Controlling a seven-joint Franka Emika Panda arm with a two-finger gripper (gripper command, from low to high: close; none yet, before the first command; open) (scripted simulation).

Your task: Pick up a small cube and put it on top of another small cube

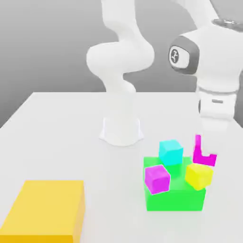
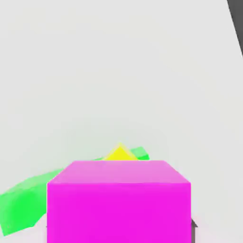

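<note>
Tabletop [image 1: 57,123], white and flat, is seen under a plain grey backdrop. The arm's base [image 1: 121,130] is planted near the middle of it, and the arm is bent over towards the exterior view's right.

A large green block [image 1: 175,197] is set on the table in front of the base. Three small cubes are gathered on it: a cyan cube [image 1: 171,152] at its far edge, a magenta cube [image 1: 156,179] at its near corner on the exterior view's left, and a yellow cube [image 1: 198,175] on its right side. The magenta and yellow cubes sit tilted on the block. A big yellow block [image 1: 45,211] lies well apart, at the exterior view's lower left.

The gripper [image 1: 205,151] is held just above and behind the yellow cube, pointing down, its fingers pressed onto a magenta held cube [image 1: 209,159], which is partly hidden by the fingers. In the hand view the held cube [image 2: 118,201] is seen close up, with a tip of the yellow cube [image 2: 120,153] and part of the green block [image 2: 28,204] behind it.
</note>
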